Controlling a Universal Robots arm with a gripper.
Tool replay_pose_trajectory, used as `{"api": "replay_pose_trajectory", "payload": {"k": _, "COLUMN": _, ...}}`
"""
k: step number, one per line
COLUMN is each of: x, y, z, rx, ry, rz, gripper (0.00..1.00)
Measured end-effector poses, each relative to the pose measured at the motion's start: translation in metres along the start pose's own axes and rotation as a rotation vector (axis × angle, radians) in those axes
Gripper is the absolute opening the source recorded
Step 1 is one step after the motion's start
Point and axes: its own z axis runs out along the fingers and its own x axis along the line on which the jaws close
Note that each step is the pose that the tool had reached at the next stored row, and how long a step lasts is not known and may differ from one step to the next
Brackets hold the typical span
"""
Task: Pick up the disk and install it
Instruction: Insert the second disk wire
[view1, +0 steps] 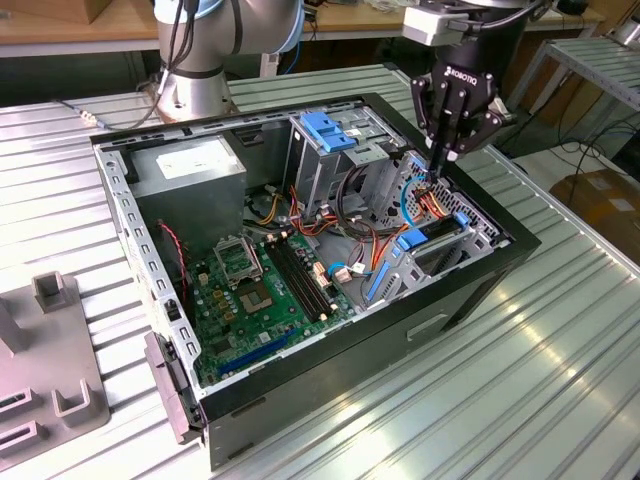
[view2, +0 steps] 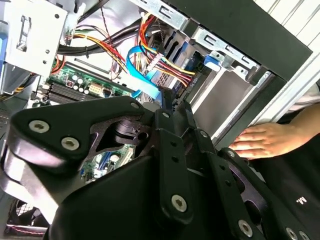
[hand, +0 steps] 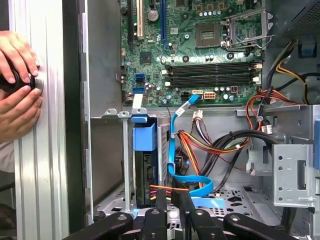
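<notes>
The disk (hand: 148, 170) stands on edge in the drive bay at the corner of the open computer case (view1: 470, 290). Its dark body sits under its bright blue bracket (hand: 144, 137). In the exterior view the blue bracket (view1: 413, 240) shows in the bay at that view's right. My gripper (view1: 437, 168) hangs just over this bay with its fingers slightly open. Nothing shows between the fingertips. In the first wrist view my gripper (hand: 171, 194) is right beside the disk, among the loose wires. The second wrist view has my gripper (view2: 167, 96) pointing at the blue cable.
A thin blue data cable (hand: 186, 150) and orange and yellow wires (hand: 200, 145) loop beside the disk. A person's hands (hand: 17, 85) rest on the slatted table (view1: 560, 360) next to the case. A metal cage with a blue latch (view1: 325, 130) stands further in, and the motherboard (view1: 265, 290) lies beyond it.
</notes>
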Motion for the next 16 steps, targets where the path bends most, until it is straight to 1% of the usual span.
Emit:
{"api": "replay_pose_trajectory", "payload": {"k": 1, "x": -0.0051, "y": 0.0001, "z": 0.0009, "rx": 0.0001, "ry": 0.0048, "rz": 0.000, "gripper": 0.25}}
{"api": "replay_pose_trajectory", "payload": {"k": 2, "x": -0.0095, "y": 0.0002, "z": 0.0025, "rx": 0.0002, "ry": 0.0082, "rz": 0.000, "gripper": 0.25}}
{"api": "replay_pose_trajectory", "payload": {"k": 3, "x": -0.0118, "y": 0.0004, "z": 0.0050, "rx": 0.0003, "ry": 0.0111, "rz": 0.000, "gripper": 0.25}}
{"api": "replay_pose_trajectory", "payload": {"k": 5, "x": -0.0127, "y": 0.0005, "z": 0.0086, "rx": 0.0004, "ry": 0.0162, "rz": 0.000, "gripper": 0.25}}
{"api": "replay_pose_trajectory", "payload": {"k": 6, "x": -0.0133, "y": 0.0006, "z": 0.0111, "rx": 0.0005, "ry": 0.0223, "rz": -0.001, "gripper": 0.25}}
{"api": "replay_pose_trajectory", "payload": {"k": 7, "x": -0.0133, "y": 0.0006, "z": 0.0112, "rx": 0.0006, "ry": 0.0236, "rz": -0.001, "gripper": 0.23}}
{"api": "replay_pose_trajectory", "payload": {"k": 8, "x": -0.0134, "y": 0.0006, "z": 0.0114, "rx": 0.0006, "ry": 0.0249, "rz": -0.001, "gripper": 0.16}}
{"api": "replay_pose_trajectory", "payload": {"k": 9, "x": -0.0133, "y": 0.0006, "z": 0.0114, "rx": 0.0007, "ry": 0.0277, "rz": -0.001, "gripper": 0.16}}
{"api": "replay_pose_trajectory", "payload": {"k": 13, "x": -0.0091, "y": 0.0005, "z": 0.0125, "rx": 0.0010, "ry": 0.0279, "rz": -0.001, "gripper": 0.16}}
{"api": "replay_pose_trajectory", "payload": {"k": 14, "x": -0.0074, "y": 0.0005, "z": 0.0128, "rx": 0.0034, "ry": 0.0265, "rz": -0.001, "gripper": 0.16}}
{"api": "replay_pose_trajectory", "payload": {"k": 16, "x": -0.0025, "y": 0.0006, "z": 0.0144, "rx": 0.0056, "ry": 0.0140, "rz": -0.001, "gripper": 0.16}}
